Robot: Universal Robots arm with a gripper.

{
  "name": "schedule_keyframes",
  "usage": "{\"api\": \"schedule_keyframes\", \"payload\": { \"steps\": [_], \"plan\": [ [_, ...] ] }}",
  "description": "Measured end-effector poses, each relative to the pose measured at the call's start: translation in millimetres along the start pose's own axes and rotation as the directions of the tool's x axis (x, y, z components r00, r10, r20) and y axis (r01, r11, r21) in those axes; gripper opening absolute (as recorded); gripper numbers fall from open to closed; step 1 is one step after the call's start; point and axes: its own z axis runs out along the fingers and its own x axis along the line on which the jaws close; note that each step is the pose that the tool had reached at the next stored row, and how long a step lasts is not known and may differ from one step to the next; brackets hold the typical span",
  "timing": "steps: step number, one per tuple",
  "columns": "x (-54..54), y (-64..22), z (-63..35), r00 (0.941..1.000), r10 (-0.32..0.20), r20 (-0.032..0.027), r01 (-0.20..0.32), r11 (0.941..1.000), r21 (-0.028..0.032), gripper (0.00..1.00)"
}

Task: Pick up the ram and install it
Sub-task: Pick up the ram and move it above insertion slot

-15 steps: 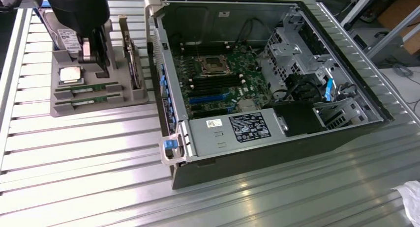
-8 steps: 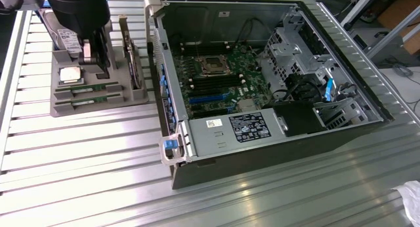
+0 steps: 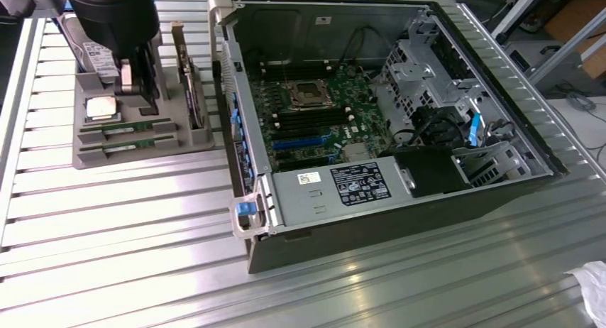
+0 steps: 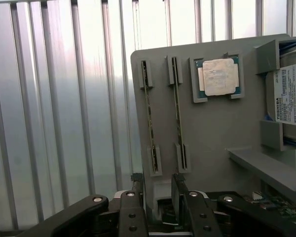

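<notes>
Ribbed metal surface [image 3: 142, 221], grey tray [image 4: 212, 128] on it: two ram sticks [image 4: 149, 118] stand on edge in slots, long axes running straight away from the jaws, which hang open and empty above their near ends.

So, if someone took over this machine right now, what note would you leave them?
Pincer: open, holding nothing, hovering over the grey tray near the stick ends.
Things: one ram stick and a second ram stick sit on edge in tray slots, beside the processor and hard drive.
Done: nothing picked up.
Left: grasp the ram and install it on the motherboard in the open computer case.
</notes>
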Motion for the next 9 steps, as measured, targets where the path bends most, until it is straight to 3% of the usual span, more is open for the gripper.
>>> {"api": "schedule_keyframes", "payload": {
  "steps": [9],
  "plan": [
    [0.1,0.2,3.2,1.0,0.0,0.0001,0.0,1.0,0.0001,0.36]
  ]
}}
